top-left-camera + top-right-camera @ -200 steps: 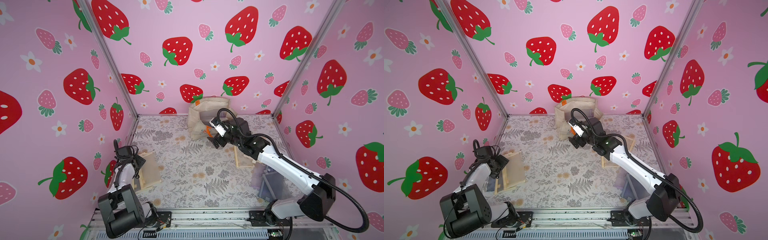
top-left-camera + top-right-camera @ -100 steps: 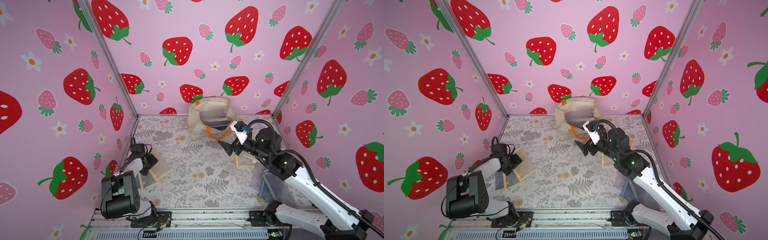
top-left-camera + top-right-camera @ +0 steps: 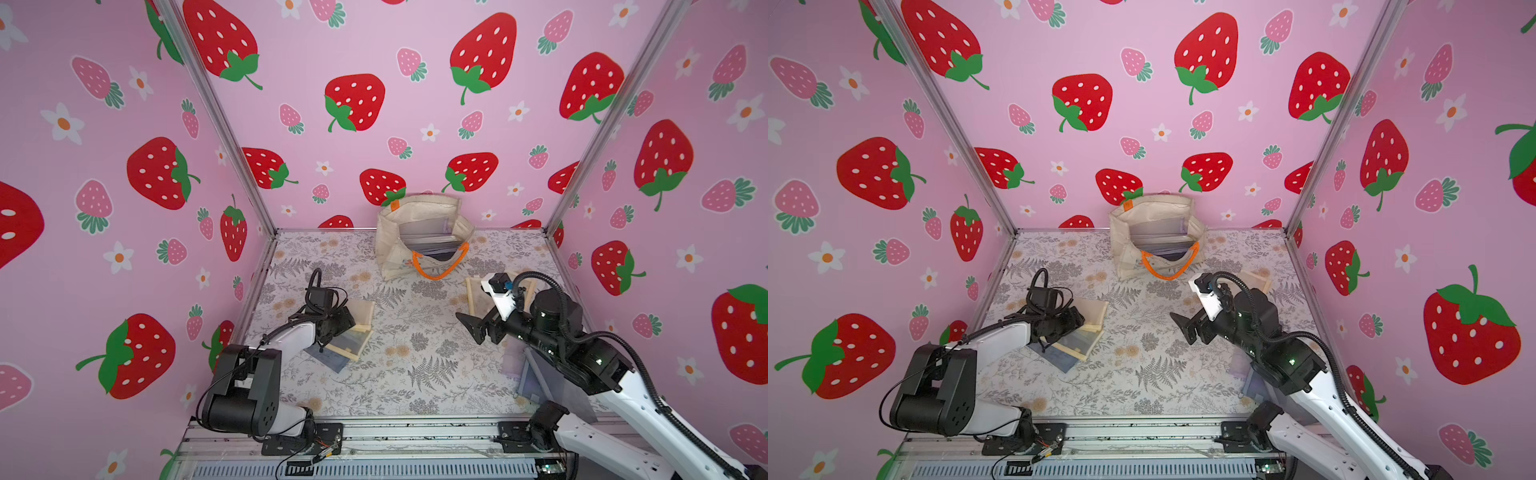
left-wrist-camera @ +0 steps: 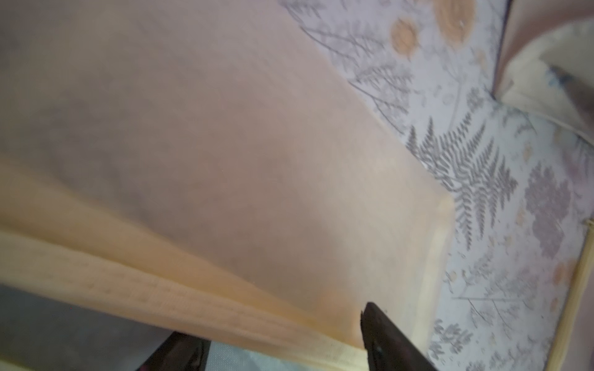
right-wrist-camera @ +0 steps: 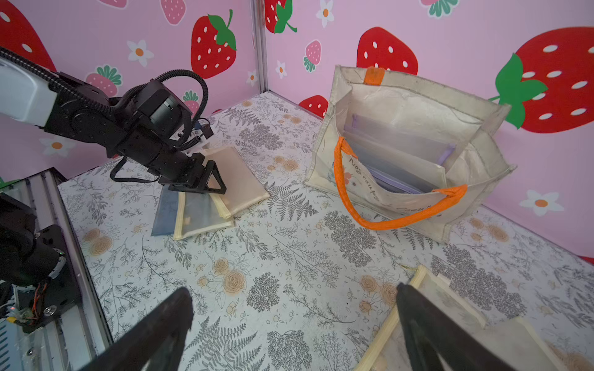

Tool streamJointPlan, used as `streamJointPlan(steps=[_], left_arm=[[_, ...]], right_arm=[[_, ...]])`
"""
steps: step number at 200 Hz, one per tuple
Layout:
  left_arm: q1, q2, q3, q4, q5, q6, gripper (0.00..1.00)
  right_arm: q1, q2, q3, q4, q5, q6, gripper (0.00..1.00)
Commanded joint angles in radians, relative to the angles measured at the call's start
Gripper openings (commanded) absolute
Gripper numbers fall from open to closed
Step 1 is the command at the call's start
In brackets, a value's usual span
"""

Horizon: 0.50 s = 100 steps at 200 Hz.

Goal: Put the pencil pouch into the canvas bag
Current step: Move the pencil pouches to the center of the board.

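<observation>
The canvas bag (image 3: 424, 249) (image 3: 1156, 249) (image 5: 411, 205) stands open at the back wall, its orange handle hanging over the front, with grey and lavender pouches inside. At the left lies a stack of pouches topped by a tan pencil pouch (image 3: 362, 311) (image 3: 1094, 311) (image 5: 239, 183) (image 4: 225, 160). My left gripper (image 3: 343, 328) (image 5: 209, 184) (image 4: 274, 321) lies low on this stack, open, its fingers straddling the tan pouch's seamed edge. My right gripper (image 3: 478, 328) (image 3: 1187, 328) (image 5: 294, 303) hangs wide open over bare table, nothing between its fingers.
Under the tan pouch lie a cream-edged mesh pouch (image 5: 199, 221) and a blue-grey one (image 5: 165, 208). More cream-edged mesh pouches (image 3: 482, 295) (image 5: 450, 308) lie beside my right gripper, and lavender ones (image 3: 519, 365) under the right arm. Pink walls close three sides.
My right arm has drawn back from the bag's mouth toward the front right, still open. My left gripper has swung in from the left wall, and the pouch stack has shifted inward with it.
</observation>
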Motion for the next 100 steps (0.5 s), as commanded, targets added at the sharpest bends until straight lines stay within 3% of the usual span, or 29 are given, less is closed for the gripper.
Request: streamJointPlan(steps=[1, 59, 100], left_arm=[[-0.086, 0.047, -0.046, -0.019, 0.046, -0.065, 0.76], [-0.403, 0.065, -0.08, 0.095, 0.031, -0.155, 0.75], [-0.625, 0.022, -0.056, 0.113, -0.06, -0.222, 0.75]], right_arm=[[-0.004, -0.007, -0.012, 0.005, -0.023, 0.069, 0.99], [-0.004, 0.005, -0.035, -0.02, -0.016, 0.104, 0.99], [-0.003, 0.153, -0.046, -0.041, -0.013, 0.108, 0.99]])
